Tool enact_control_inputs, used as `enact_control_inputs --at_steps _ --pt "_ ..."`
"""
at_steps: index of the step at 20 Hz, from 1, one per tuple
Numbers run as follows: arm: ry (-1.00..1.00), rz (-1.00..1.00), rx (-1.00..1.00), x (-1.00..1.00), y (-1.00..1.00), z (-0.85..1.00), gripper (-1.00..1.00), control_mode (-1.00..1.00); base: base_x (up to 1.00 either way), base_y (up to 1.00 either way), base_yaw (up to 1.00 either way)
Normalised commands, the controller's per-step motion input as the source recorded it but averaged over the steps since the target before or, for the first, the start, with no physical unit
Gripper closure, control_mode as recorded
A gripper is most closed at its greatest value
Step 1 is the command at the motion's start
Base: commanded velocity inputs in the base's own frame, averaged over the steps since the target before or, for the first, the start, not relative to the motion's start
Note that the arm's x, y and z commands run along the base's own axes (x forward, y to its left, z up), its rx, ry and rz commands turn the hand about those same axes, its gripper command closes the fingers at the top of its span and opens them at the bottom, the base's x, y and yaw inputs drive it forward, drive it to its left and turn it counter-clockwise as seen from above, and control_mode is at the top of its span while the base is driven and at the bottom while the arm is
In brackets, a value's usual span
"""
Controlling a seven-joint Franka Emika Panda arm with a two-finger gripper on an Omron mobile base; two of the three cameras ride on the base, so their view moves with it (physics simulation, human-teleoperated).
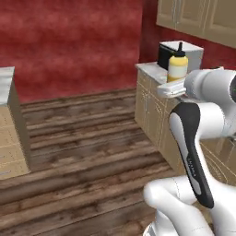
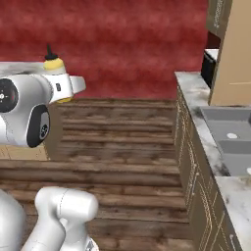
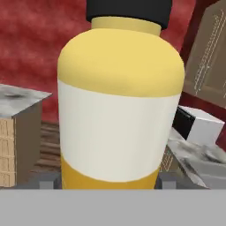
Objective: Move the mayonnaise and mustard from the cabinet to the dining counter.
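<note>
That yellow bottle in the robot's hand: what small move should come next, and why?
Probably carry the mustard on across the floor toward the dining counter. It sits upright in the tool, clear of any surface, and that marble counter lies beyond it.

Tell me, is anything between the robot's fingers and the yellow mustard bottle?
No. In the hand view the mustard sits right against the gripper, with nothing in between.

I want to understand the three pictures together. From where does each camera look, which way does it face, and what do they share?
Left base view: behind the arm's left, facing a red wall; white arm at right, mustard upright at the gripper.
Right base view: behind its right; sink counter right, arm left.
Hand view: along the gripper, close on the mustard.
Shared: mustard, red wall.
</note>
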Motion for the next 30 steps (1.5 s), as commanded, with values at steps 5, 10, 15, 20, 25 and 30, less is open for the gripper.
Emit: enact_control_inputs --at_steps 5,10,15,20,25,30 --pt "0.0 0.0 0.0 0.0 0.0 0.0 1.0 1.0 0.09 0.37 0.95" --pt "0.0 0.0 0.0 0.0 0.0 0.0 1.0 1.0 0.91 0.15 0.35" --pt "0.0 0.0 0.0 0.0 0.0 0.0 1.0 1.0 0.82 0.0 -0.04" --pt "0.0 0.0 0.0 0.0 0.0 0.0 1.0 1.0 0.68 0.32 -0.09" --pt "0.0 0.0 0.0 0.0 0.0 0.0 1.0 1.0 0.88 0.91 -0.13" --pt "0.0 0.0 0.0 0.0 0.0 0.0 1.0 1.0 0.9 0.96 -0.15"
